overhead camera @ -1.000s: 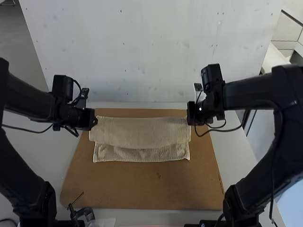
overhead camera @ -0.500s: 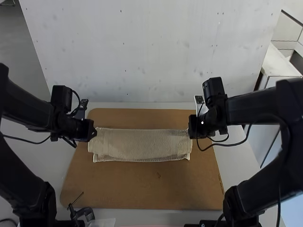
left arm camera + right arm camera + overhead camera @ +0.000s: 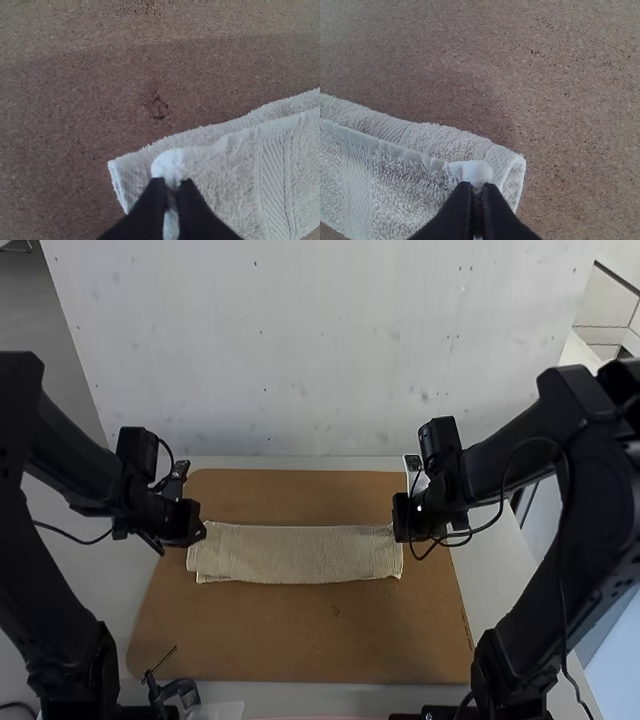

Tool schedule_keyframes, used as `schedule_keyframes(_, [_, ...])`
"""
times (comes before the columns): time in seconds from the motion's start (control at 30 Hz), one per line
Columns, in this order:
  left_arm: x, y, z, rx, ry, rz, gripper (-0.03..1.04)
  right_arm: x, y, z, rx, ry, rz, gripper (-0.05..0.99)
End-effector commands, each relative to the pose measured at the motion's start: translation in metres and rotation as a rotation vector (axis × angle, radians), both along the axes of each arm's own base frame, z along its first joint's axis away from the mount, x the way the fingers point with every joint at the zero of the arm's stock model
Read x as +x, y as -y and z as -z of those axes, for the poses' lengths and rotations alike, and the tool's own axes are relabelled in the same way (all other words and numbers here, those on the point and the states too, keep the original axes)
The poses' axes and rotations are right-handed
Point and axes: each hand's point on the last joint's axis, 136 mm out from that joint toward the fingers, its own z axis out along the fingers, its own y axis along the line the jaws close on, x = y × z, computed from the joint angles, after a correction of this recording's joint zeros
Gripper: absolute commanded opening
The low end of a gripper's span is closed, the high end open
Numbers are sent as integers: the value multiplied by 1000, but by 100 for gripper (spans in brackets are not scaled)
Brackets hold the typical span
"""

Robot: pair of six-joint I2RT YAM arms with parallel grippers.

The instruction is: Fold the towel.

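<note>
Towel folded over itself on brown board, left gripper clamped on one top-layer corner, right gripper clamped on another (lower layer peeking out)

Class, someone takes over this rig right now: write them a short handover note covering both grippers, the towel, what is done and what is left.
Left gripper: shut on one corner of the towel's upper layer.
Right gripper: shut on that layer's other corner.
Towel: a folded strip across the brown board.
Done: upper layer brought over the lower layer, its edge just short of the lower one's.
Left: probably lay the corners down, let go, and flatten.
</note>
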Motion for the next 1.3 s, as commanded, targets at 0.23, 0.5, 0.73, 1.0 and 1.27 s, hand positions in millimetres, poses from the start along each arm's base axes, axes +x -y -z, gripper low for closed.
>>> schedule_keyframes(0.23, [19, -5, 1, 2, 9, -5, 0, 29, -4, -1, -1, 54, 13, 2])
schedule_keyframes(0.5, [17, -5, 7, 5, -9, 4, 0, 40, -5, 7, 0, 58, 18, 2])
schedule_keyframes(0.73, [21, -7, 4, 3, 9, -1, 0, 51, -5, 5, 4, 79, 26, 2])
schedule_keyframes(1.0, [23, -4, 1, -7, 23, 6, 27, 48, -2, 11, -14, 67, 37, 9])
schedule_keyframes(1.27, [29, -4, -18, -8, 83, 5, 77, 44, 7, 5, -30, 43, 55, 60])
